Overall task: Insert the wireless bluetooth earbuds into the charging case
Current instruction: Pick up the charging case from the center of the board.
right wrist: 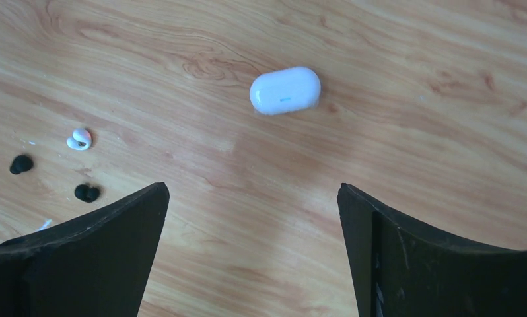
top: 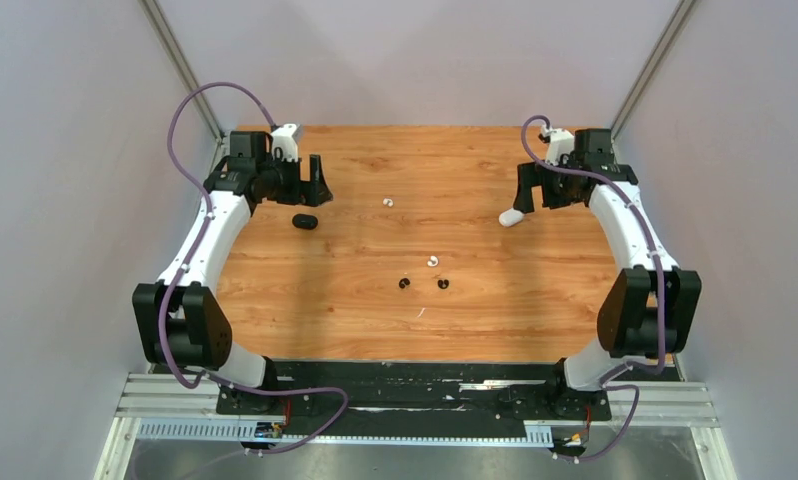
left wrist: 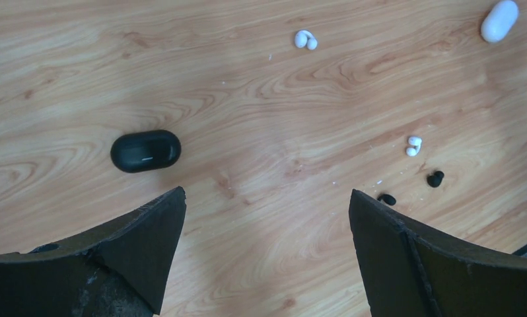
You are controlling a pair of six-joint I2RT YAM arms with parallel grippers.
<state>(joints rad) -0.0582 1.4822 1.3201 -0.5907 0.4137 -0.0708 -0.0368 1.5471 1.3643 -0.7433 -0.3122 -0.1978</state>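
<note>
A black charging case (top: 305,221) (left wrist: 145,150) lies closed at the left of the table, just in front of my left gripper (top: 321,188) (left wrist: 267,198), which hangs open and empty above the wood. Near my right gripper (top: 527,192) (right wrist: 253,191), also open and empty, lies a closed white charging case (top: 511,217) (right wrist: 285,90). The earbuds are loose mid-table. One white earbud (top: 387,201) (left wrist: 306,39) lies further back and another white earbud (top: 432,261) (right wrist: 80,139) nearer. Two black earbuds (top: 404,283) (top: 442,283) (right wrist: 21,164) (right wrist: 86,193) lie side by side in front.
The wooden table (top: 535,300) is enclosed by grey walls on three sides, with metal posts at the back corners. A small white speck (top: 421,312) lies near the front of the table. Both arms reach along the table's side edges.
</note>
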